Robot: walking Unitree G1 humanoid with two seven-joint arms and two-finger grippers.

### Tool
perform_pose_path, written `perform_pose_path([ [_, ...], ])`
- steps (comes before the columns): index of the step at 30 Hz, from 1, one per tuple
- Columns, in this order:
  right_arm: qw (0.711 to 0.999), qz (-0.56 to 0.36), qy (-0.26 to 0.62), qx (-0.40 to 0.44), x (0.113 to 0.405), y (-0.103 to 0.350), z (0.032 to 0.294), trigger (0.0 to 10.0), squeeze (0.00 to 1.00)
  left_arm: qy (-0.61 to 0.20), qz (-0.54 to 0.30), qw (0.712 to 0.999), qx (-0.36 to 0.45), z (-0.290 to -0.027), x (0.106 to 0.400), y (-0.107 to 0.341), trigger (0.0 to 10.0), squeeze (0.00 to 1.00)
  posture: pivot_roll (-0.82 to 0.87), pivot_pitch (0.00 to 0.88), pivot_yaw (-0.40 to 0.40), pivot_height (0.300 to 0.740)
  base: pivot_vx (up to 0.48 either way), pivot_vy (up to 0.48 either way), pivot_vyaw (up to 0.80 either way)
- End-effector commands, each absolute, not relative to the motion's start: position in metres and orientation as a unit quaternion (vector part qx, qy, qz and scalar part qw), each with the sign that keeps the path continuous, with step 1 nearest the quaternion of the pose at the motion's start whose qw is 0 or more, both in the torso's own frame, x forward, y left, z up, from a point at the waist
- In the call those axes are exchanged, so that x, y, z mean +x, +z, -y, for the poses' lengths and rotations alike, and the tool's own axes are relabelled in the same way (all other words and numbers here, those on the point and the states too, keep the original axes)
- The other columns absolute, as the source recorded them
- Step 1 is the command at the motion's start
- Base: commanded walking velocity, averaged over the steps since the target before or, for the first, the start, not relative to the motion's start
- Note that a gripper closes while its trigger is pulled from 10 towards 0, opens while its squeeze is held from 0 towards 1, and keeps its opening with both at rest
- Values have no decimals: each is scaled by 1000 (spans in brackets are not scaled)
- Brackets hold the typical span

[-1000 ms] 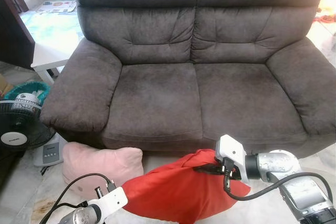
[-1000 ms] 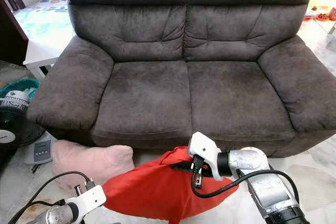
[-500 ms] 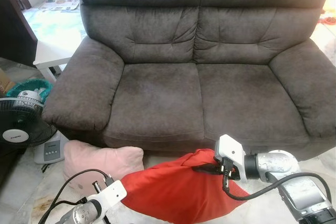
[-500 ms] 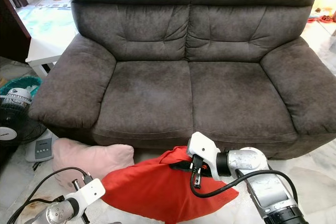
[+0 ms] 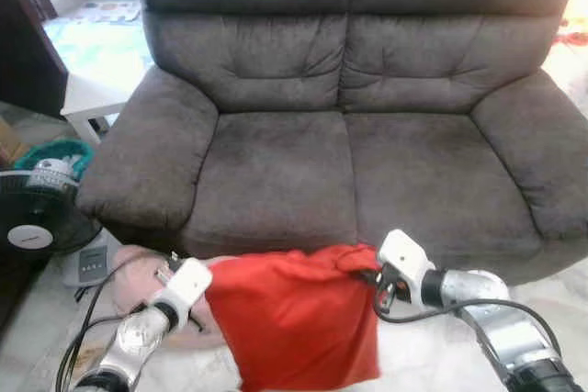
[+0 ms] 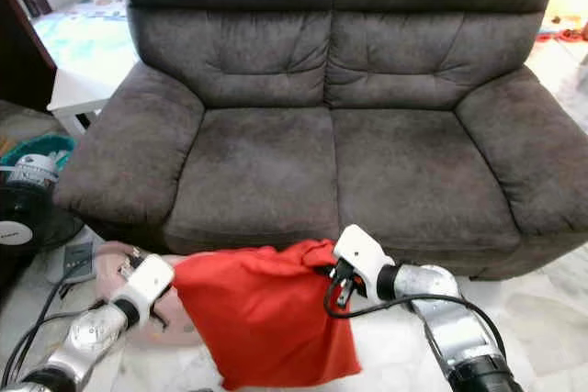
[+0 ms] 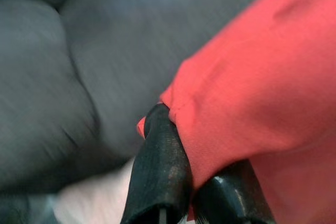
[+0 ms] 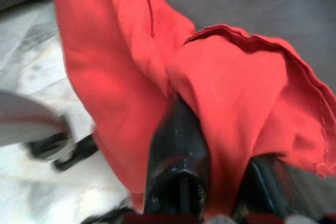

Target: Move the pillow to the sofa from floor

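Observation:
A red pillow [image 5: 294,319] is partly lifted off the floor in front of the grey sofa [image 5: 349,162], held by its two upper corners. My left gripper [image 5: 204,284] is shut on its left corner, and the left wrist view shows the fingers [image 7: 160,171] pinching red cloth [image 7: 252,98]. On the other side, my right gripper [image 5: 367,274] is shut on the right corner, with red fabric [image 8: 231,87] bunched between its fingers [image 8: 176,150]. The pillow's top edge is below the sofa seat's front edge.
A pink pillow [image 5: 138,268] lies on the floor behind my left arm. A standing fan [image 5: 37,227] and a small white appliance [image 5: 87,263] sit to the left of the sofa. A white table [image 5: 92,98] stands behind the sofa's left armrest.
The left gripper has lifted its corner of the red pillow, so the pillow is now held up by its top corners. Only the left arm rose.

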State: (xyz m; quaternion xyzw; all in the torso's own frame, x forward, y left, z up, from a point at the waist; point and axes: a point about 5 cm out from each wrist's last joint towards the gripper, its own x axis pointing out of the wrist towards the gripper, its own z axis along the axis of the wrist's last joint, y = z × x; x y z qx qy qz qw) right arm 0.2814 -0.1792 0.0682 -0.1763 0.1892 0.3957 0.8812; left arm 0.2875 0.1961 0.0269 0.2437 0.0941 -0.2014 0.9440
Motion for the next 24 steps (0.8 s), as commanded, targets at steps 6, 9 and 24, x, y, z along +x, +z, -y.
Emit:
perform_pose_path([
  [6, 971, -121, 160, -130, 309, 75, 201, 10000, 0, -126, 48, 971, 196, -174, 311, 78, 10000, 0, 122, 89, -20, 740, 0, 0, 0],
  [9, 980, -117, 114, -116, 307, 68, 202, 10000, 0, -111, 65, 976, 175, -166, 309, 86, 10000, 0, 125, 89, -19, 740, 0, 0, 0],
  [24, 999, -14, 13, 41, 300, 75, 187, 10000, 0, -12, 131, 981, 143, -153, 308, 128, 10000, 0, 131, 66, -21, 740, 0, 0, 0],
])
